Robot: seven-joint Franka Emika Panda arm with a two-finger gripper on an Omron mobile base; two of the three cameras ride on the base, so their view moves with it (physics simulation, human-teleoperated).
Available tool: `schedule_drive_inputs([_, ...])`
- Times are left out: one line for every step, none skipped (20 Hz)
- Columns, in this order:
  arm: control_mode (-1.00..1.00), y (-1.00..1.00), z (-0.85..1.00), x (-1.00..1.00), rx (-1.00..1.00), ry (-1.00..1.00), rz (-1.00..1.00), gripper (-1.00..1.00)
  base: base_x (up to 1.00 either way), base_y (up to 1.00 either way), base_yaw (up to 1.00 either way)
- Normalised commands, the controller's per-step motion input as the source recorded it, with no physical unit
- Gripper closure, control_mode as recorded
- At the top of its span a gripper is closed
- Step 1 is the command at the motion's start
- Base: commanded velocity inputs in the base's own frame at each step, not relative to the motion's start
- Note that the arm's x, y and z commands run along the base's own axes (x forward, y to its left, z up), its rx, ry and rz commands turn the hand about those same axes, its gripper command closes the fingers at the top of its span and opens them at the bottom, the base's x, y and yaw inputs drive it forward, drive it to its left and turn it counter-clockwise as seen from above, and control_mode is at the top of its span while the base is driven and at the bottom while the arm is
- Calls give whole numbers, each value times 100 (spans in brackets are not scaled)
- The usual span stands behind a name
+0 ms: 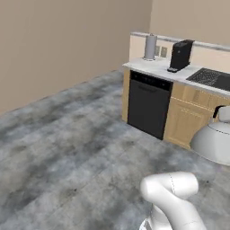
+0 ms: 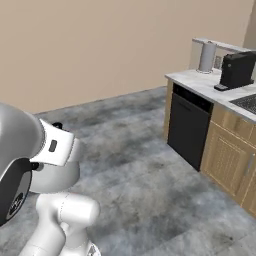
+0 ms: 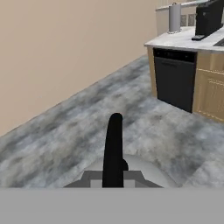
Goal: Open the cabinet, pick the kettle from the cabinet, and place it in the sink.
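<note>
kettle (image 1: 214,143): silvery dome, seen at right edge of left base view, hanging over the floor in front of the wooden base cabinets (image 1: 191,117). In hand view its rounded top (image 3: 131,173) sits right below the camera, black handle (image 3: 113,148) rising up the middle.
gripper: fingertips not clearly visible; kettle is airborne right under the hand, so I judge it clamped on the black handle, can't confirm jaw state.
handling: rigid metal shell, smooth and slippery, likely some weight. Dome offers no purchase; handle on top is the only sensible hold. Hung from the handle it may swing on fast moves.
arm: white links at bottom of left base view (image 1: 173,197); big joint close to lens in right base view (image 2: 30,150).
sink (image 1: 211,78): my guess is the dark recess in the counter at right is it; partly cut off, no faucet visible, so not sure.
nearby: black dishwasher (image 1: 147,104) under the white counter (image 1: 157,68), black coffee machine (image 1: 180,55), grey cylinder, maybe paper towel roll (image 1: 150,46), by the backsplash.
stage: kettle out and in transit, placement not yet done.
risk: clipping the coffee machine or counter edge on approach.
</note>
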Motion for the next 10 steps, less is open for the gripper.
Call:
schedule_drive_inputs([100,0,0,0,0,0,0,100,38,18,-45])
schedule_drive_inputs([100,0,0,0,0,0,0,100,40,19,-44])
schedule_drive_inputs([100,0,0,0,0,0,0,100,41,20,-43])
schedule_drive_inputs([100,0,0,0,0,0,0,100,41,25,-42])
schedule_drive_inputs([100,0,0,0,0,0,0,100,47,28,-40])
schedule_drive_inputs([100,0,0,0,0,0,0,100,53,31,-39])
schedule_drive_inputs([100,0,0,0,0,0,0,100,57,35,-39])
schedule_drive_inputs([100,0,0,0,0,0,0,100,62,36,-38])
schedule_drive_inputs([100,0,0,0,0,0,0,100,64,40,-38])
schedule_drive_inputs([100,0,0,0,0,0,0,100,64,42,-38])
